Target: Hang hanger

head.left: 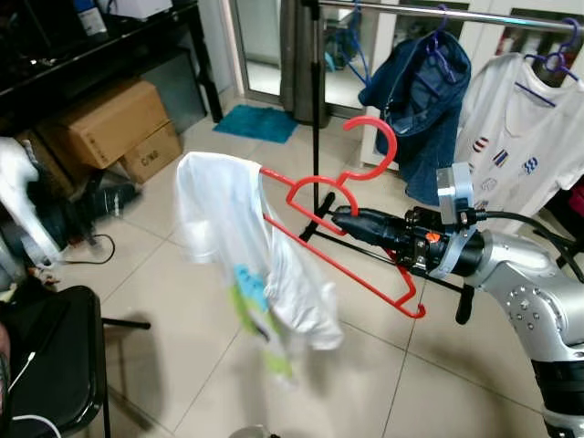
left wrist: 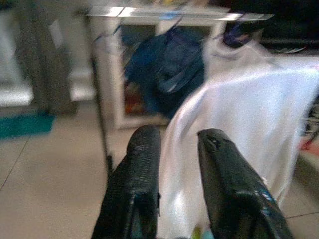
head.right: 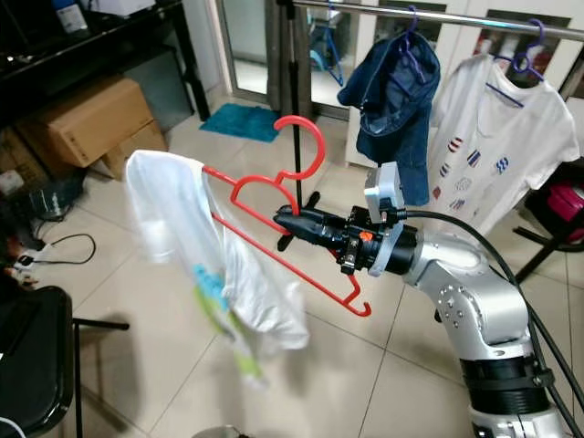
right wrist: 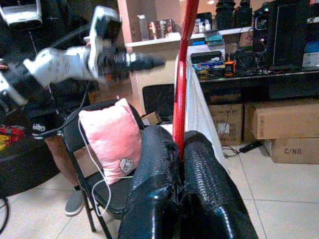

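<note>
The white shirt (head.left: 246, 265) is smeared by motion along its lower edge, and it covers the far end of the red hanger (head.left: 342, 233); its print cannot be read. The left claw (left wrist: 174, 184) is blurred, cut off by the frame's lower edge; the rail behind it is hazy.

Head eyes look down; wrist cameras sight along pincers.

We see even indoor light in both eye views, brightest at the glass door (head.left: 265, 46) behind, dim over the dark shelf (head.left: 100, 46); the white shirt (head.left: 242, 265) smears at its hem. The left wrist view is soft and blurred throughout; the right wrist view is sharper.
</note>
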